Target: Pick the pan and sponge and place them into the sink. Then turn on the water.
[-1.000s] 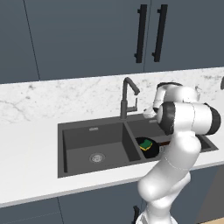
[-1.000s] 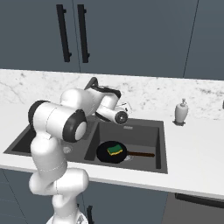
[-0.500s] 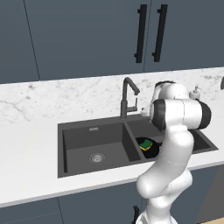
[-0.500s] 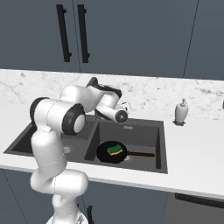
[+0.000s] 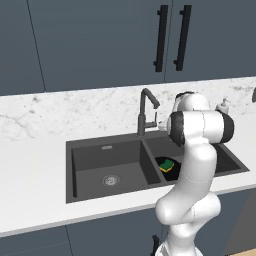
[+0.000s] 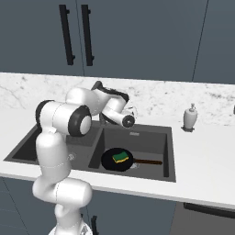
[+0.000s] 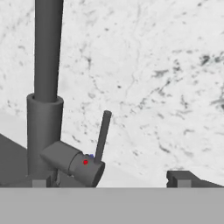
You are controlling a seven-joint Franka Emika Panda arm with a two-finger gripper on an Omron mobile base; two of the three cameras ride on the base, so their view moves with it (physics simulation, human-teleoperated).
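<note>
So the faucet (image 7: 45, 109) sits just left of the gripper (image 7: 111, 181) in the hand view, its side lever (image 7: 103, 136) sticking up right ahead between the spread, empty jaws. Below the gripper and toward the robot, the pan (image 6: 117, 160) lies in the sink (image 6: 151, 137)'s right basin with the sponge (image 6: 121, 157) resting on it. Further right on the desk (image 6: 202, 151) stands a white soap dispenser (image 6: 189, 117).

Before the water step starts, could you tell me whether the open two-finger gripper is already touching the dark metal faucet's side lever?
Apart. In the hand view, the thin lever stands upright between the two fingertips, with bare marble backsplash showing around it.
</note>
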